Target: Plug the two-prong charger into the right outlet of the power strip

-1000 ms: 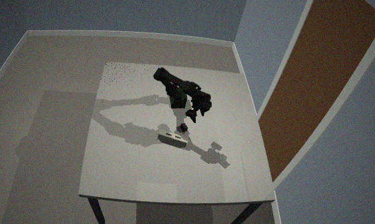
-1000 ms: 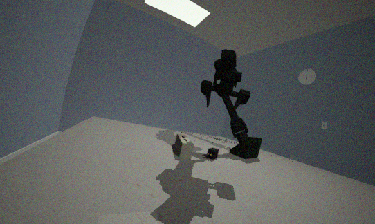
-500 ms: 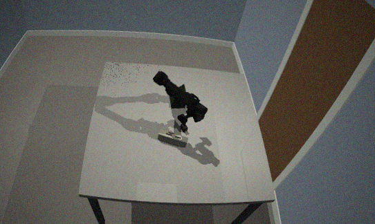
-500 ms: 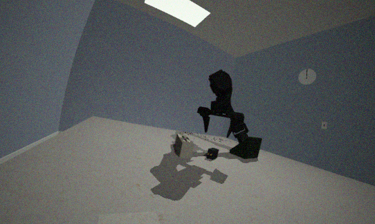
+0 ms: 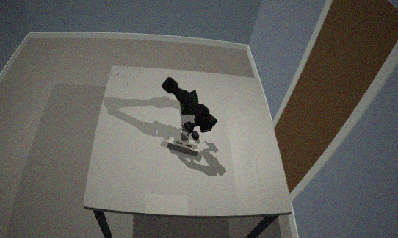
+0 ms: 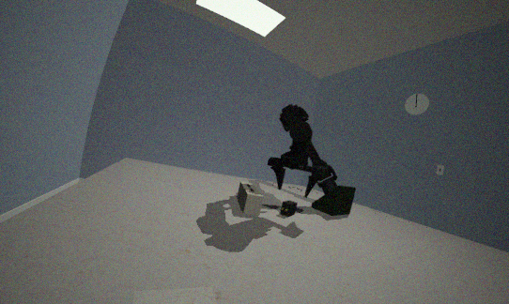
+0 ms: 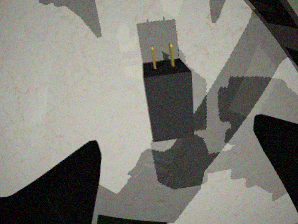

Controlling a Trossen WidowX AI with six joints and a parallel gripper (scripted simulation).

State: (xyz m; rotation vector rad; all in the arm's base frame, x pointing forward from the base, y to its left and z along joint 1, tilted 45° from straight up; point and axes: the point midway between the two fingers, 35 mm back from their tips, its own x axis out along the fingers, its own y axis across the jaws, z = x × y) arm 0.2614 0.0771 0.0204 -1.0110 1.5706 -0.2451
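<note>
pincer (image 7: 166, 183) wide open, nothing between fingers, hanging above the charger (image 7: 168, 99). gap between the fingers is free, and the charger sits centred under it with room on both sides. power strip (image 6: 250, 197) stands close beside the charger, the one obstacle near the pincer. the surface (image 5: 142, 176) beyond the strip holds only shadow.
</note>
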